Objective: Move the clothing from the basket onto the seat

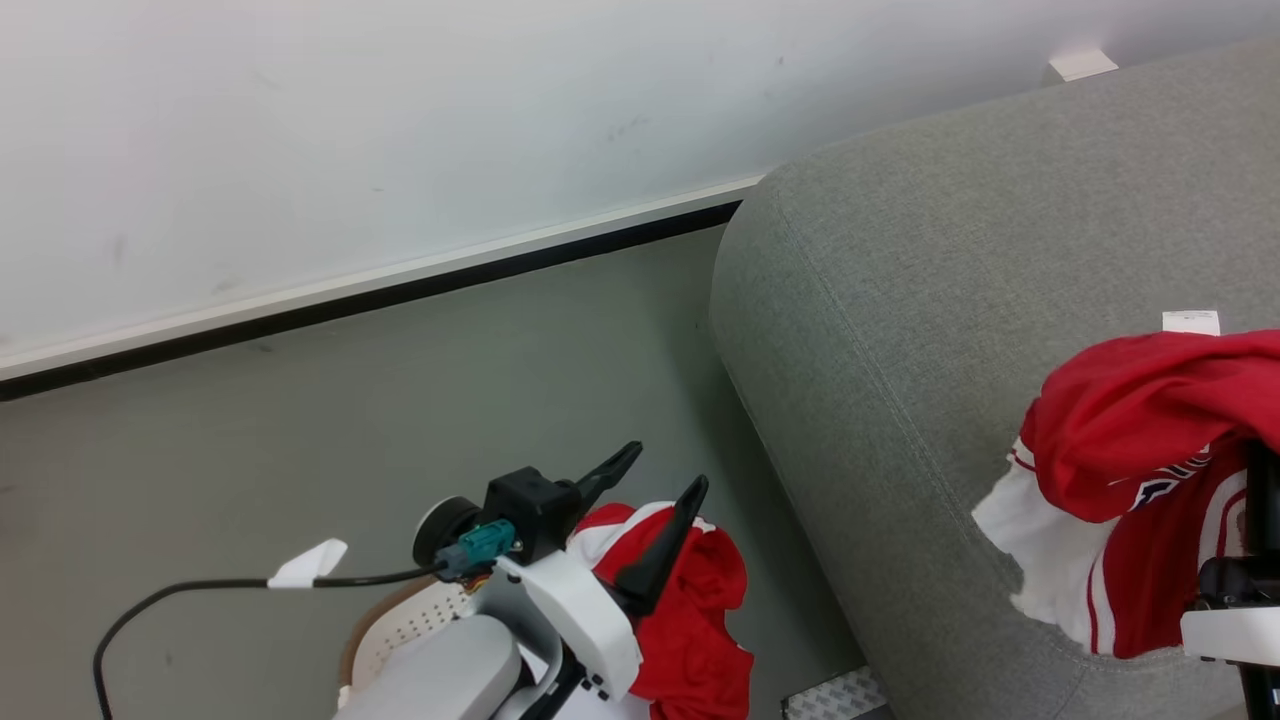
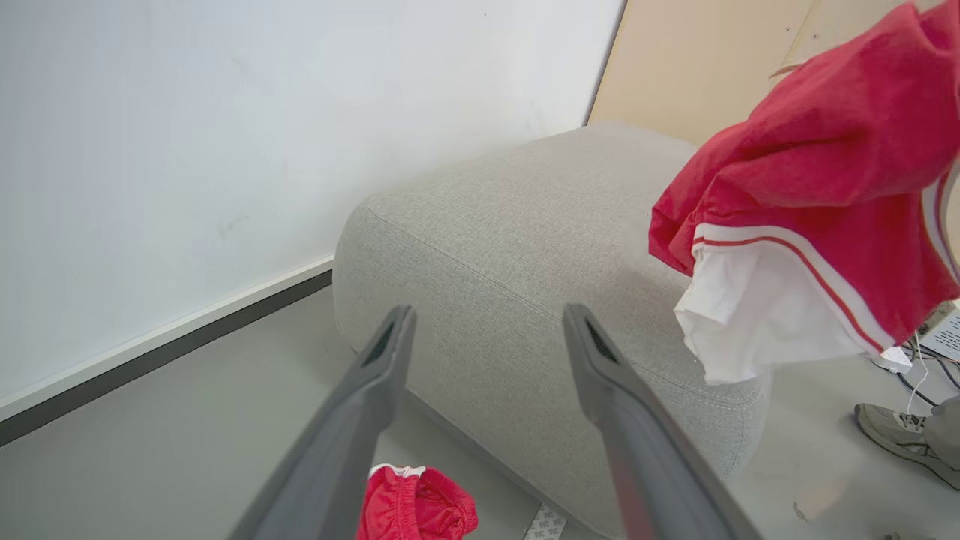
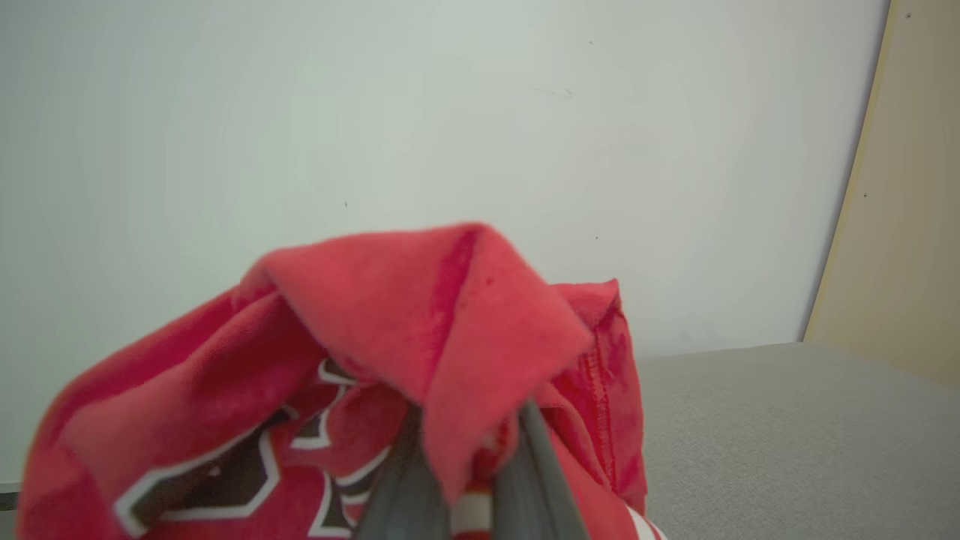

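Right gripper: fingers closed tight on the jersey, red cloth bunched over and between them. Black-and-white lettering shows on the folds below the grip.

From the head camera the jersey hangs off the right gripper at the frame's right edge, over the seat. Its white-trimmed sleeve droops down the seat's front side, and a small white tag sticks up at the top. In the left wrist view the jersey hangs over the near corner of the seat. I cannot tell whether the white hem brushes the upholstery.

Left gripper: fingers spread wide, nothing between them. It hovers above the basket, fingers aimed toward the seat. Only part of the basket's perforated cream wall and brown rim shows behind the pale forearm.

A second red garment, with white trim, lies crumpled at the basket, beneath the open fingers and spilling toward the seat's side. Left wrist view catches it low between the fingers.

Other notes: a black cable runs across the grey floor. A dotted pale pad lies at the seat's foot. A person's shoe is on the floor past the seat.
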`<state>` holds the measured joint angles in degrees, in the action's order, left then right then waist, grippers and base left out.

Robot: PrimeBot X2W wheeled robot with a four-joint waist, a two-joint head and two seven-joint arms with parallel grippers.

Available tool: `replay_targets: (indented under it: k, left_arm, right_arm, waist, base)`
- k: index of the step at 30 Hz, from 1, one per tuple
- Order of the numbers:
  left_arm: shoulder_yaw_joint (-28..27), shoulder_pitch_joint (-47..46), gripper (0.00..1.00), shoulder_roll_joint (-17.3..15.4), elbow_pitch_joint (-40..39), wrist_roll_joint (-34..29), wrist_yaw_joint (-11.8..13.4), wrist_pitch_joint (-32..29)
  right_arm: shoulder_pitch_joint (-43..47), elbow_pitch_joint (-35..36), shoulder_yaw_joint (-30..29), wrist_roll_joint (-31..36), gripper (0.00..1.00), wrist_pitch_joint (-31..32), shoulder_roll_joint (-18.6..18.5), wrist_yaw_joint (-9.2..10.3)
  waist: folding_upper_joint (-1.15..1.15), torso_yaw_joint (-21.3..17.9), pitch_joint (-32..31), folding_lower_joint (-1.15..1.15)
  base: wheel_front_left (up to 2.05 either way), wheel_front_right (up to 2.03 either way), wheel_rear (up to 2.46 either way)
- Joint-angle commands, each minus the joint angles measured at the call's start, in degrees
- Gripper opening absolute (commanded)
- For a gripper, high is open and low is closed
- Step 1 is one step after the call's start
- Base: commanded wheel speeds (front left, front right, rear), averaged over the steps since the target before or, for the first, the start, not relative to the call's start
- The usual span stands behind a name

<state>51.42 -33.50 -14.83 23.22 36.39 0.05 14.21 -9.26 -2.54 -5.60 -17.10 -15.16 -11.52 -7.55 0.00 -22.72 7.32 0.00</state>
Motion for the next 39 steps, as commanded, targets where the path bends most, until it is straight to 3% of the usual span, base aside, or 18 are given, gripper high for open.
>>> replay_targets:
  k: [1, 11, 16, 25, 33, 39]
  left_arm:
    - [0.0, 0.1, 1.0, -0.1, -0.3, -0.6, 0.1, 0.3]
    - [1.0, -3.1, 1.0, -1.1, -3.5, -2.6, 0.5, -1.4]
    - [1.5, -7.6, 1.0, -1.6, -7.3, -4.2, 0.4, -3.8]
    - [1.9, -14.1, 1.0, -2.0, -12.4, -6.7, 0.1, -6.5]
    - [1.8, -16.6, 1.0, -2.1, -13.2, -7.7, -0.1, -6.0]
    - [1.7, -15.9, 1.0, -1.7, -11.8, -6.9, 0.1, -4.6]
  right_arm:
    - [0.3, 0.2, -0.1, 0.3, 0.0, 0.0, 0.0, 0.12]
    - [-8.1, -3.2, 2.3, -2.8, 0.0, 0.6, -2.7, 0.12]
    - [-18.6, -8.7, 2.1, -5.8, 0.0, 1.9, -7.3, 0.12]
    - [-38.2, -20.8, -5.1, -10.0, 0.0, 5.0, -15.6, 0.12]
    - [-49.4, -31.9, -11.2, -6.5, 0.0, 6.0, -22.1, 0.12]
    - [-51.0, -42.2, -8.3, -1.9, 0.0, 9.7, -21.6, 0.12]
  waist:
    - [0.0, -0.1, 0.0, 0.0]
    - [0.0, 0.6, 5.8, 0.0]
    - [0.0, 3.3, 13.8, 0.0]
    - [0.0, 9.7, 28.0, 0.0]
    - [0.0, 13.5, 34.6, 0.0]
    - [0.0, 14.9, 34.8, 0.0]
  base:
    - [0.0, 0.0, 0.0]
    - [0.0, 0.0, 0.0]
    - [0.0, 0.0, 0.0]
    - [0.0, 0.0, 0.0]
    - [0.0, 0.0, 0.0]
    - [0.0, 0.0, 0.0]
